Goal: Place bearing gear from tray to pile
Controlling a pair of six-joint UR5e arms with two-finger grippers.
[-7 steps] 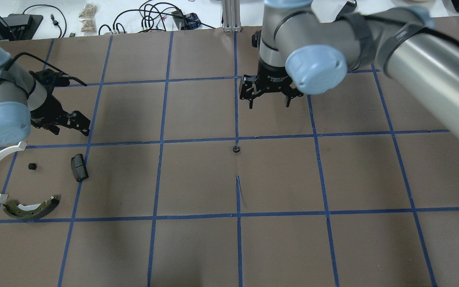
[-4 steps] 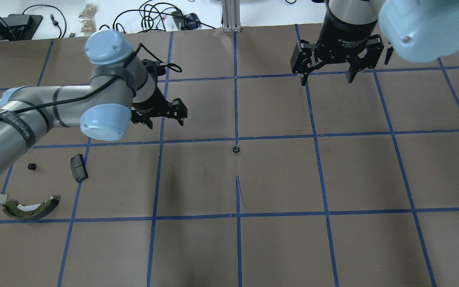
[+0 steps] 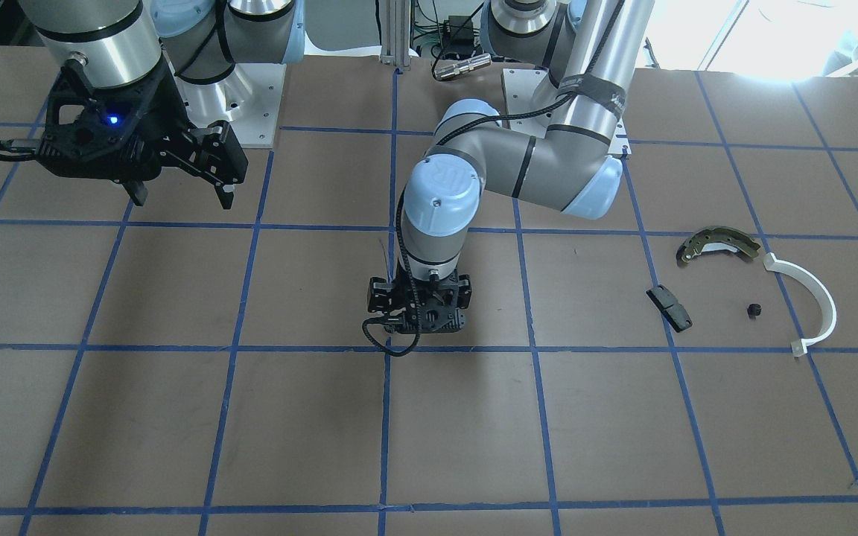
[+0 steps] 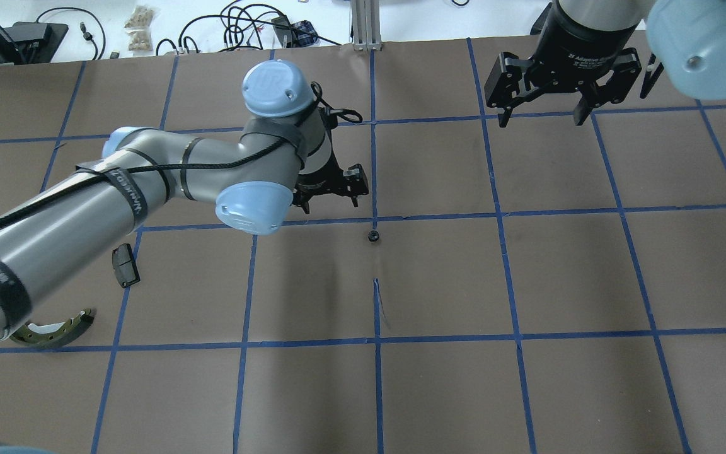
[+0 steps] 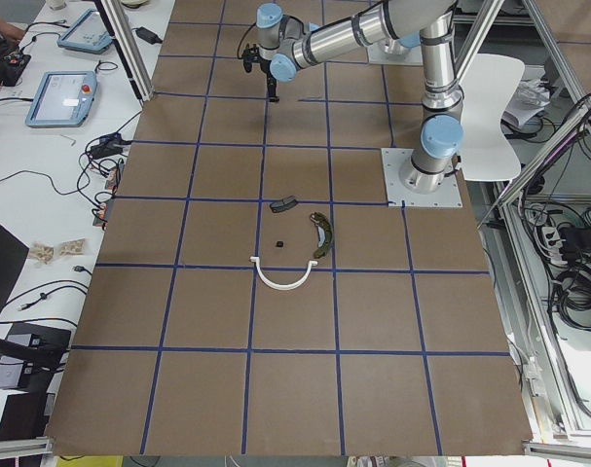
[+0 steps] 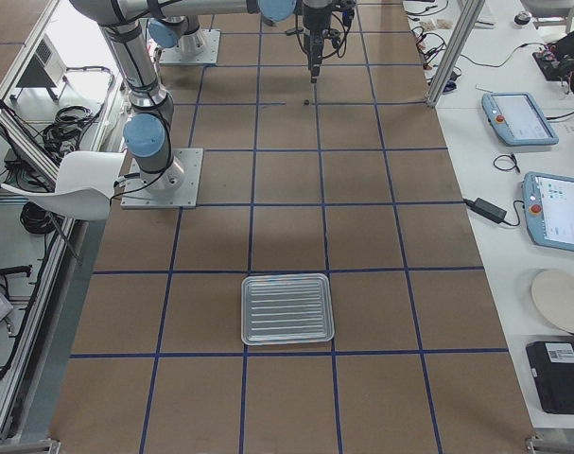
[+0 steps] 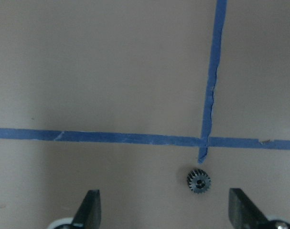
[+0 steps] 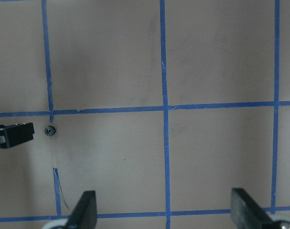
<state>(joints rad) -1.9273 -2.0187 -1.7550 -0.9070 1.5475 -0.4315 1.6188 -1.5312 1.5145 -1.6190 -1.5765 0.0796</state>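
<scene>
The bearing gear (image 4: 373, 236), small, black and toothed, lies on the brown table by a blue tape crossing; it also shows in the left wrist view (image 7: 198, 181) and the right wrist view (image 8: 50, 130). My left gripper (image 4: 330, 202) is open and empty, low over the table just beyond the gear; its fingers (image 7: 89, 210) stand wide apart. My right gripper (image 4: 541, 116) is open and empty, high at the far right. The tray (image 6: 247, 312) lies far off on my right. The pile holds an olive brake shoe (image 3: 716, 242), a white arc (image 3: 816, 298) and a black block (image 3: 669, 308).
A second small black gear (image 3: 754, 310) lies in the pile, between the block and the arc. The left arm's long link (image 4: 86, 208) spans the table's left half and hides the arc from overhead. Cables and boxes lie beyond the far edge.
My left arm has swung from the pile to the table's centre, its gripper now beside the gear. My right gripper has drawn back from the centre to the far right. The gear has not moved.
</scene>
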